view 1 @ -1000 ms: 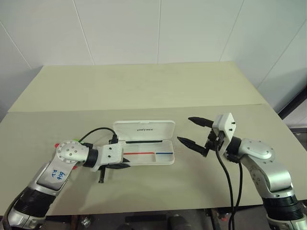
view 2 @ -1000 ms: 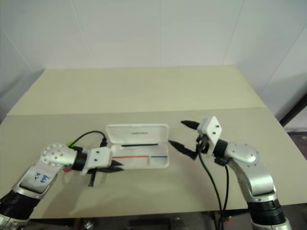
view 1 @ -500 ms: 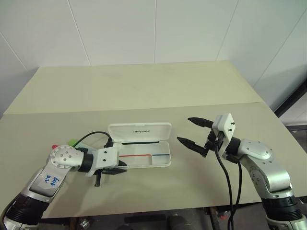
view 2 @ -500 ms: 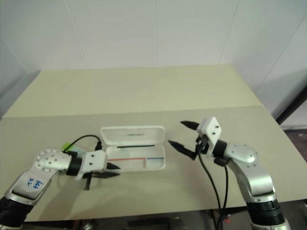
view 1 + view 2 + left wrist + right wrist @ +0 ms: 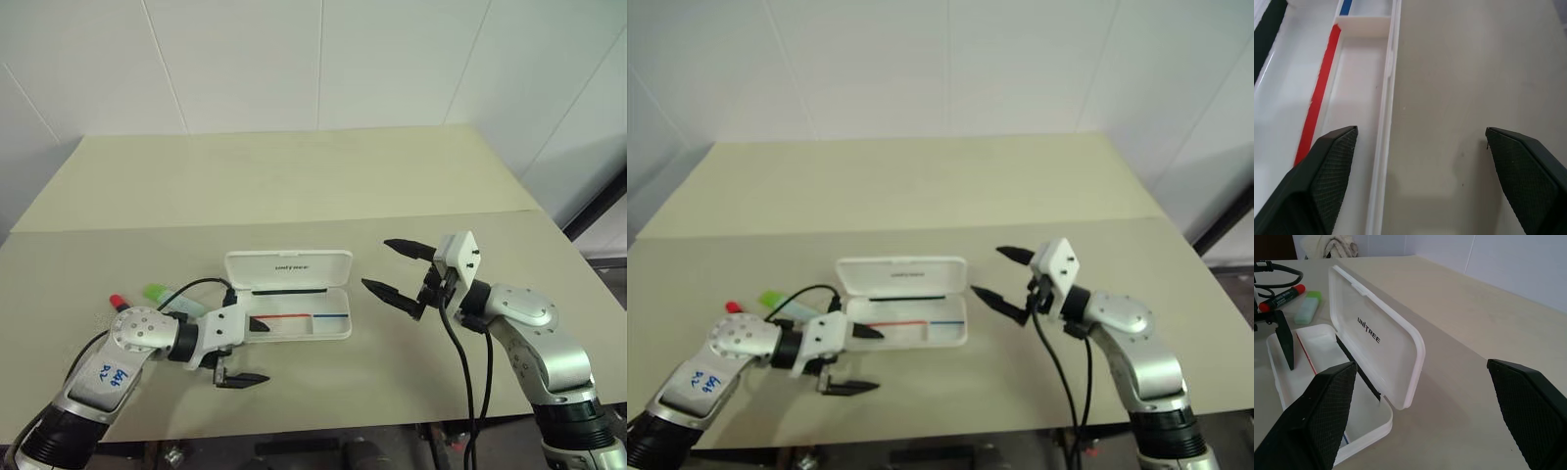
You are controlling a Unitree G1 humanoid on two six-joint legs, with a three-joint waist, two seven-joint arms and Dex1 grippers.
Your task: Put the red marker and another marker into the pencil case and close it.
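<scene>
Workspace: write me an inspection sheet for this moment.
Surface: beige table, seam across it.
Job's things: white hard-plastic pencil case open, lid upright; red-capped dark marker and green highlighter lie outside, beyond its left end.
Clutter: nothing seen.
Grippers: left gripper open, one finger over the tray; right gripper open, empty, right of the case.
Cables: black cable on left arm; black cables hanging from right wrist.
Surroundings: white panelled walls.

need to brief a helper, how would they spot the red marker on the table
Start at the open white pencil case mid-table. Past its left end two pens lie side by side. The red marker is the outer one: slim, dark-barrelled, red-capped, unlike the chunky green highlighter beside it.
</scene>
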